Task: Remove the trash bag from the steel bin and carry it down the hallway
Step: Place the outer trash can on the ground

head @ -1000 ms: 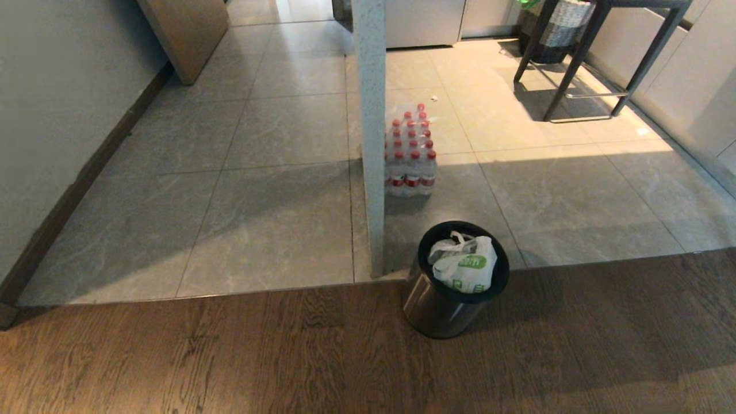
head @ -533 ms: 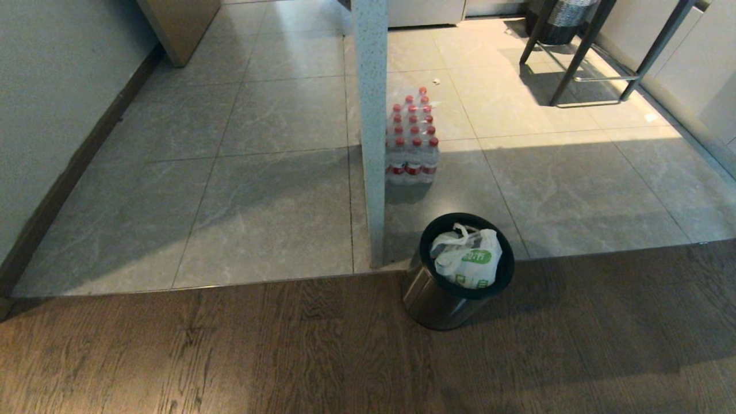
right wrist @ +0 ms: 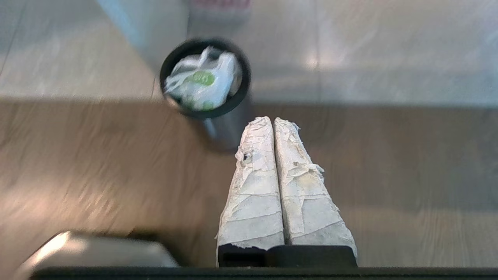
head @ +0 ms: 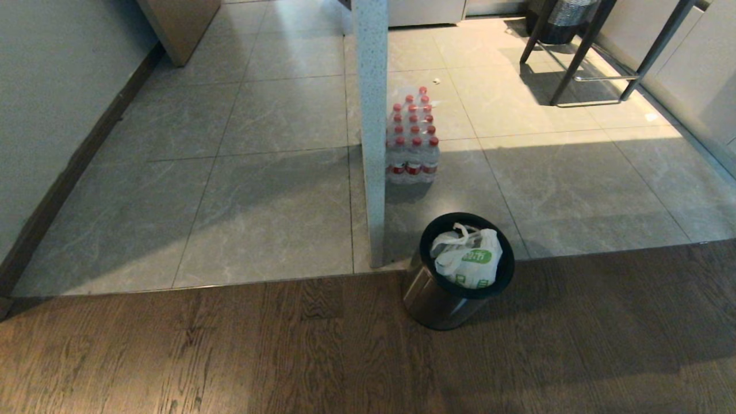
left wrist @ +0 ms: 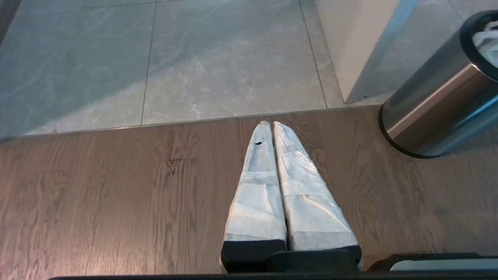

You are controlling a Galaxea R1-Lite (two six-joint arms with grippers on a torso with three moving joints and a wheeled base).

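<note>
The trash bag (head: 467, 260) sits inside the steel bin (head: 437, 302), which you see upright on the wood floor (head: 230, 351) at the tile edge. Your right gripper (right wrist: 273, 119) hovers short of that bin, fingers pressed together, empty. Your left gripper (left wrist: 271, 123), fingers likewise together, is held well back from the bin, off to its left. Beyond the bin stands a white post (head: 372, 115), then bottled water (head: 411, 146).

A home, by the look of it: a wood-plank floor (head: 230, 356) meets grey marble-pattern tiles (head: 276, 190), a shrink-wrapped pack of water bottles (head: 411, 144) sits by a white pillar (head: 371, 115), and a dark-legged table (head: 598, 52) stands near pale cabinets (head: 701, 75).
</note>
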